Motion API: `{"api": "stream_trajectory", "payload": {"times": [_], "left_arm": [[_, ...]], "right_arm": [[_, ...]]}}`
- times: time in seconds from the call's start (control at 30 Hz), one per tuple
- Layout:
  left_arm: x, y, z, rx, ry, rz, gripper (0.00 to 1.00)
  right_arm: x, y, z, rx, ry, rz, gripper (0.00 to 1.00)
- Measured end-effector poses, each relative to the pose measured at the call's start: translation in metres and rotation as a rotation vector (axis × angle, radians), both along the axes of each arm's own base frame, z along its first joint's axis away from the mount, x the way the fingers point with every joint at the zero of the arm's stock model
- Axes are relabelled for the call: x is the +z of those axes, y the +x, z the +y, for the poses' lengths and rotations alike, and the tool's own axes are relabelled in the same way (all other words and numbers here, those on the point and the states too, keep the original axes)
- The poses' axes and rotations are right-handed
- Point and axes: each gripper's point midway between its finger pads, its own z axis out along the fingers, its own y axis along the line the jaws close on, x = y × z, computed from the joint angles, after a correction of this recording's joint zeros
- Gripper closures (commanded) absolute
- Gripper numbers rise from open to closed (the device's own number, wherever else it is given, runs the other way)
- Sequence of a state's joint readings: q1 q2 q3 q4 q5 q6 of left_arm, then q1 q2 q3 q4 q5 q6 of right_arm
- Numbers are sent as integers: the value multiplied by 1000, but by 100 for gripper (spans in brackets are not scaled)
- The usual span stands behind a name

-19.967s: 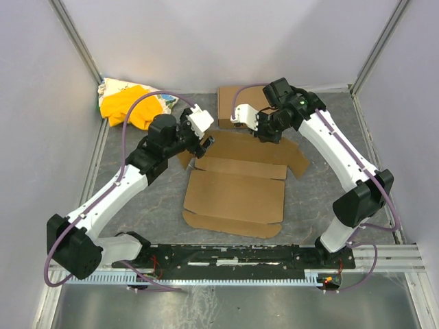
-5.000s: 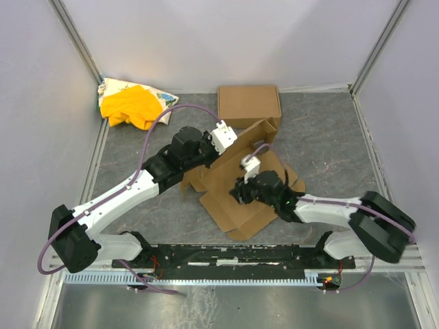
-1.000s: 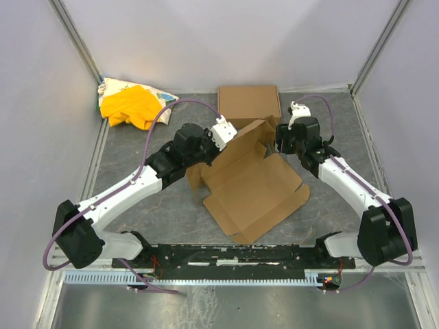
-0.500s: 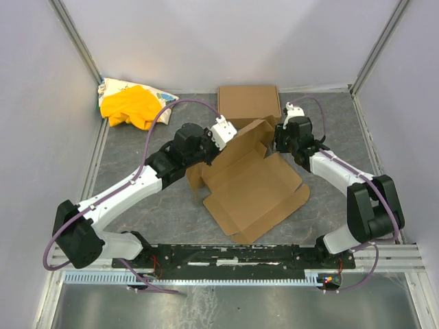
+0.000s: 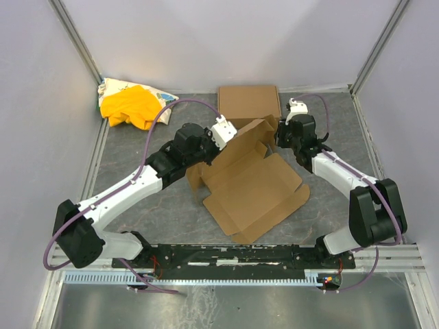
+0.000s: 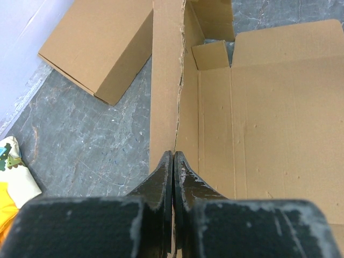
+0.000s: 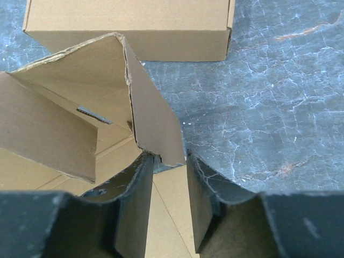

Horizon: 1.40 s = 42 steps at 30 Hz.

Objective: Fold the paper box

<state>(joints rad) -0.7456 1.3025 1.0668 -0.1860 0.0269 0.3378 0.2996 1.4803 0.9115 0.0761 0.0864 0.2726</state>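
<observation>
Because the paper box [image 5: 254,188] lies half-formed just on the near side of the closed cardboard box [image 5: 248,103], its raised corner almost against that box, you have little room. Your left gripper [image 6: 173,156] is clamped tight on the upright side wall [image 6: 166,80]. Your right gripper [image 7: 169,158] has its jaws narrowly apart around the bottom corner of the end flap [image 7: 153,123], with gaps showing either side. Only that tip sits between the fingers — close there and it may slip out or crumple. Swing the flap toward the closed box and you could shove that box, or tear the wall at the left pinch.
</observation>
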Motion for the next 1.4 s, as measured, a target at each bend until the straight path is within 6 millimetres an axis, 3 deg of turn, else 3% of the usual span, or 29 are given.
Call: {"api": "stream_trajectory", "payload": {"times": [0.13,0.33,0.5,0.83,0.9,1.0,1.1,1.4], "left_arm": [[-1,0,0,0,2,2,97],[-2,1,0,4,6,4,96],[-4,4,1,19,14,2,95],[-8,8,1,34,29,8,94],[-8,10,1,39,34,8,94],[-11,10,0,43,41,11,94],[-11,9,-1,39,43,13,94],[-10,9,-1,39,44,14,94]], "right_arm": [[-1,1,6,26,16,-1,58],[-16,4,13,53,24,39,79],[-17,5,12,43,25,43,82],[12,0,9,41,31,4,85],[16,-1,10,46,34,3,82],[17,-4,11,54,37,10,65],[14,-8,12,72,27,33,54],[12,-4,14,80,26,32,50]]}}
